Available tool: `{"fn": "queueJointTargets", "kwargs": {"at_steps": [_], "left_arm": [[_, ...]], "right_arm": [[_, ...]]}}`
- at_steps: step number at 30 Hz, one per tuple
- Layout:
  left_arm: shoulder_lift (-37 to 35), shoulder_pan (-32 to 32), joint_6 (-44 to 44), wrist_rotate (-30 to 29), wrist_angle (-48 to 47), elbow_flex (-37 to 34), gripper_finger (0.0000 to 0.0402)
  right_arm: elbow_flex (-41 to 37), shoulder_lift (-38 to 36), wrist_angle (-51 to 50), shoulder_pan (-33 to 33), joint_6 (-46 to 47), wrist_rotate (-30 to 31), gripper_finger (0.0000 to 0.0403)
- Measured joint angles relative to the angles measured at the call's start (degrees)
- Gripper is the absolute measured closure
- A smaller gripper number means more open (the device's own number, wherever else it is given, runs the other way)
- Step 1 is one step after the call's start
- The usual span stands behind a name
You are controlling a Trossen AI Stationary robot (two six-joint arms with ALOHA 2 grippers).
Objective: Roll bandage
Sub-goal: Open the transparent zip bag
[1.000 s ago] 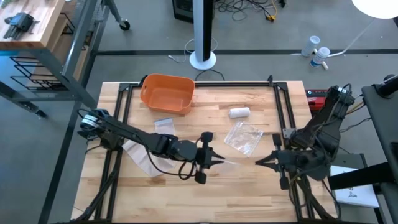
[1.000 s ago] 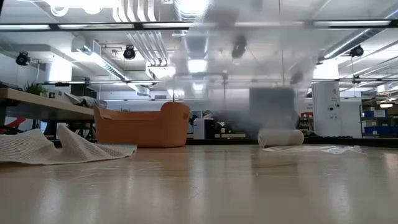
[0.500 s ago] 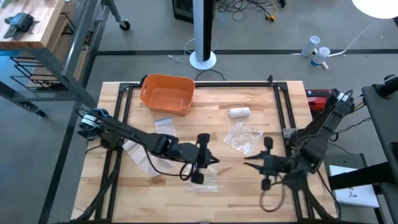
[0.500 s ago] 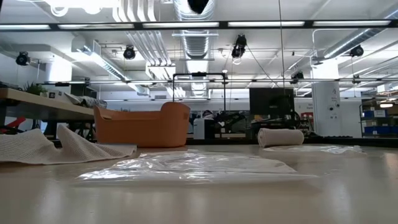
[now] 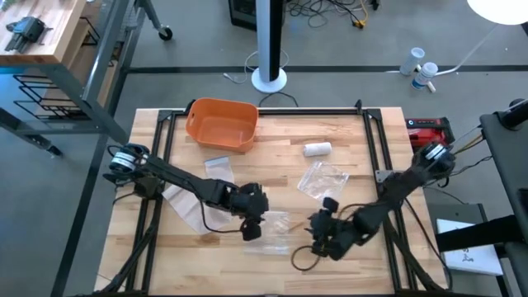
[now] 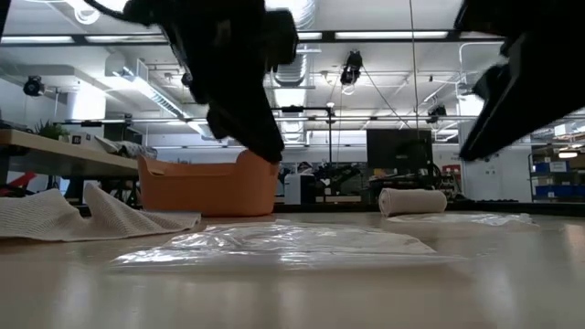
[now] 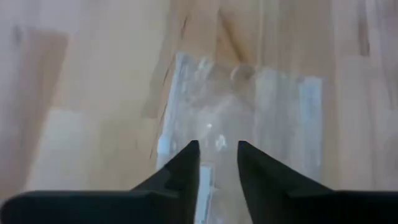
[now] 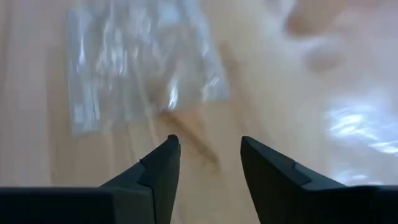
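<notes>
Unrolled bandage (image 5: pixel 183 204) centre-left of the high view: soft, light, floppy; grab a loose end. Left gripper (image 7: pixel 218 163) and right gripper (image 8: pixel 210 163) fingers apart over flat clear wrapper (image 5: pixel 272 233)

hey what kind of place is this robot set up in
Likely a lab or workshop: a wooden table on a bare concrete floor, exposed ceiling ducts, and a workbench behind.

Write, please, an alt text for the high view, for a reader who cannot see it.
Both dark arms reach over a clear plastic wrapper lying on the wooden table, the left tool beside it and the right tool nearby. Farther back lie an orange basin, a rolled bandage and an unrolled bandage.
</notes>
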Motion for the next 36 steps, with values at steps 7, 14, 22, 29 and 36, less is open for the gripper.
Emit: {"fn": "queueJointTargets", "kwargs": {"at_steps": [7,14,22,29,36], "left_arm": [[1.08,7.36,-2.03,7.14,8.17,-7.18,0.0216],[2.99,8.69,2.07,7.6,9.98,-9.78,0.0158],[7.04,8.47,5.87,12.56,14.95,-9.33,0.0159],[8.68,8.03,14.71,10.93,14.93,-9.29,0.0194],[8.86,6.24,22.75,4.5,14.35,-9.35,0.0232]], "right_arm": [[-0.04,7.43,14.09,-2.69,-6.67,-7.26,0.025],[-0.05,8.56,13.75,-3.47,-7.46,-8.71,0.0247],[-0.04,8.56,14.0,-3.48,-8.04,-8.74,0.0254],[-0.04,8.56,13.8,-3.48,-8.07,-8.81,0.0275],[-0.04,8.56,13.74,-3.48,-8.44,-8.65,0.0292]]}}
